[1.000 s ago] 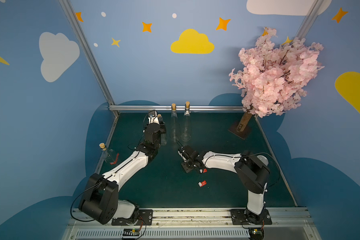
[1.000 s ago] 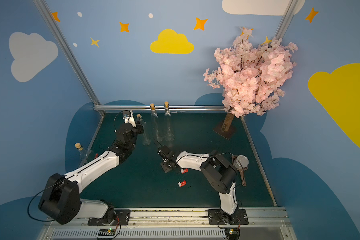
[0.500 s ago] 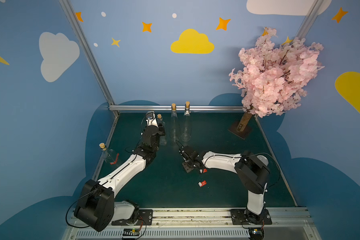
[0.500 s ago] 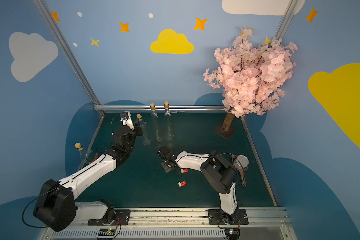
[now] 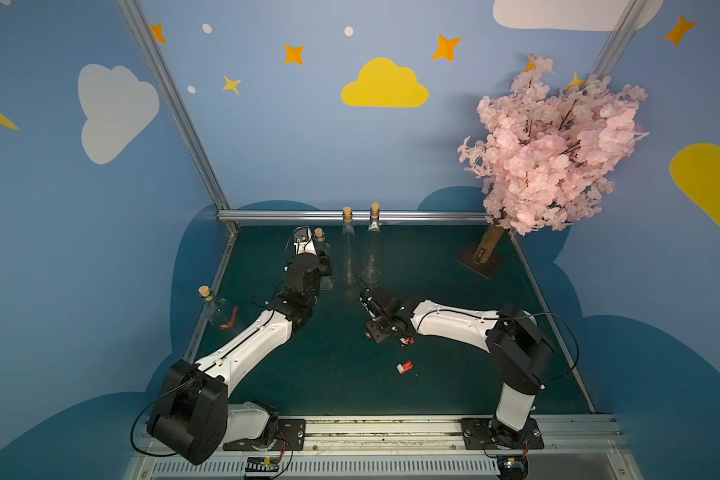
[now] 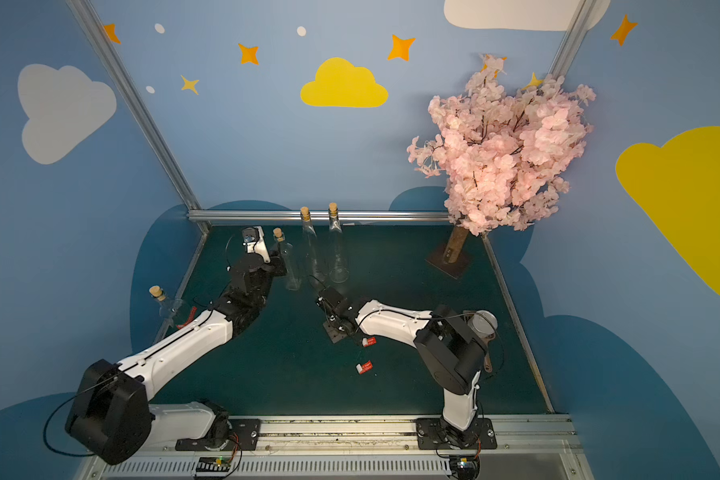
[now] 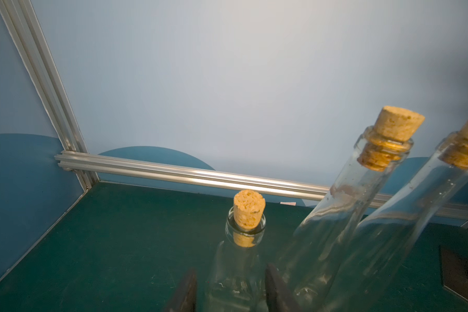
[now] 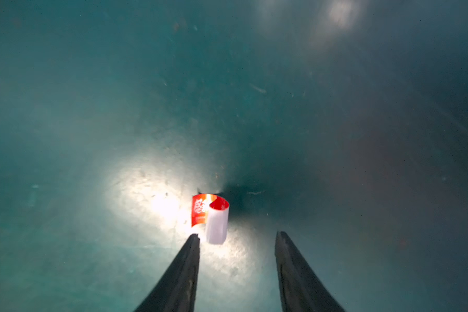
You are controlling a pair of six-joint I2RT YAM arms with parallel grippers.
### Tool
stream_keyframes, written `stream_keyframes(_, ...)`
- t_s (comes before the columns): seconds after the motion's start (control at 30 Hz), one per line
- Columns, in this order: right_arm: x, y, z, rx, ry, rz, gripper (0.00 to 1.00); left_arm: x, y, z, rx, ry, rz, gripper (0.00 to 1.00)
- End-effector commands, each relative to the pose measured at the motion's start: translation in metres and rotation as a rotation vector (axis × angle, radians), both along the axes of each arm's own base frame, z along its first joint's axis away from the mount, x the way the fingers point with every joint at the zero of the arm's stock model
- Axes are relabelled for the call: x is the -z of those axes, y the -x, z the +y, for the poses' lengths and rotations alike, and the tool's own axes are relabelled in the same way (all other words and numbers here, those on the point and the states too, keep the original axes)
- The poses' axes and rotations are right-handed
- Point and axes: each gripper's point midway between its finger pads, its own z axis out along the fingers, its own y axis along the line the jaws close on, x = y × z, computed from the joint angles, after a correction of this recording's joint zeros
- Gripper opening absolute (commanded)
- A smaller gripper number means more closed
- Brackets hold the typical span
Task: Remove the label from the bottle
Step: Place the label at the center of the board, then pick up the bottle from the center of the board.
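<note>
The right gripper (image 8: 237, 237) stands open and empty, a curled red label (image 8: 210, 216) lying loose on the mat (image 8: 92, 108) just past its tips. The left gripper (image 7: 230, 281) is open around a corked bottle (image 7: 238, 259) that looks bare. A labelled bottle (image 5: 218, 308) stands at the mat's edge, so work likely remains.

Pink blossom tree (image 5: 553, 141), green tabletop (image 5: 433, 386)
</note>
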Motion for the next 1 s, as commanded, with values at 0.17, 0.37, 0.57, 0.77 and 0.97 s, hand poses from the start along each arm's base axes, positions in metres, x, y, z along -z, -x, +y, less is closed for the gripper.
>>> stream_keyframes(0.17, -0.075, 0.024, 0.029, -0.215, -0.228, -0.115, 0.50, 0.006, 0.029, 0.017, -0.063, 0.023, 0.205, 0.38)
stream_keyframes(0.37, -0.116, 0.069, 0.072, -0.586, -0.434, -0.217, 0.55, -0.011, 0.076, 0.054, -0.151, 0.000, 0.322, 0.35)
stream_keyframes(0.57, -0.153, 0.102, 0.107, -0.856, -0.588, -0.289, 0.58, -0.029, 0.121, 0.101, -0.254, -0.061, 0.420, 0.33)
stream_keyframes(0.77, -0.164, 0.115, 0.126, -0.957, -0.679, -0.317, 0.60, -0.032, 0.158, 0.146, -0.394, -0.063, 0.533, 0.31)
stream_keyframes(0.97, -0.158, 0.124, 0.128, -0.977, -0.690, -0.253, 0.63, -0.043, 0.189, 0.176, -0.518, -0.085, 0.541, 0.34)
